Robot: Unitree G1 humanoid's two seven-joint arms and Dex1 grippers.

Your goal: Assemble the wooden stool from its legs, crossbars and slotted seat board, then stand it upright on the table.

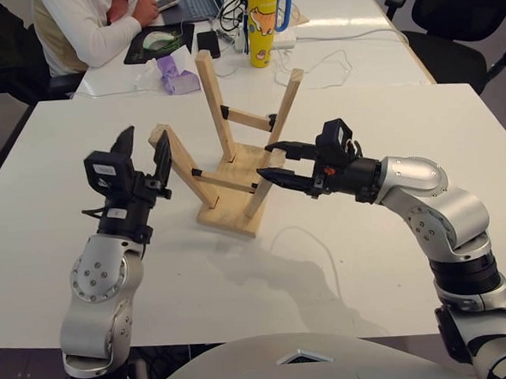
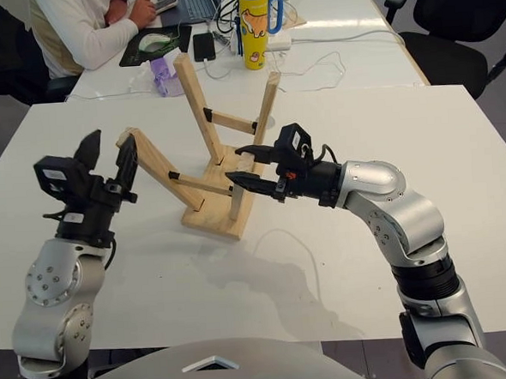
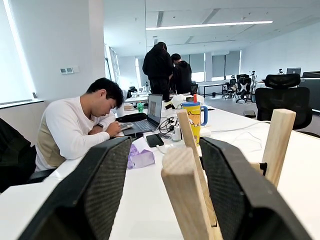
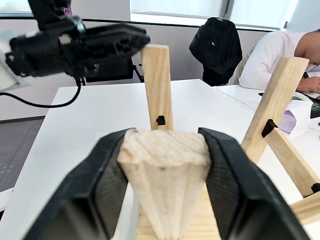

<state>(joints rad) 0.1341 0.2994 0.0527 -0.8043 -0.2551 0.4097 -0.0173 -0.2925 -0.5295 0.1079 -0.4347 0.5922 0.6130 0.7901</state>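
Upturned stool [image 1: 232,184] rests seat-down at mid-table [image 1: 369,264]. Right gripper [image 1: 265,159] seems to pinch the near leg [image 4: 165,167] at its tip. Left gripper [image 1: 145,141], fingers spread, flanks the left leg [image 3: 186,197].

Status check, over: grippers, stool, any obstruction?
Left gripper open beside leaning leg. Right gripper shut on near leg. Stool upside down on table. Nothing blocking.

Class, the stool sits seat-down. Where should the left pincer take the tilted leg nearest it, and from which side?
Take the tilted leg by its upper end, above the crossbar, coming from the robot's left with the left pincer: its flat sides suit a pinch, and the crossbar probably blocks lower holds.
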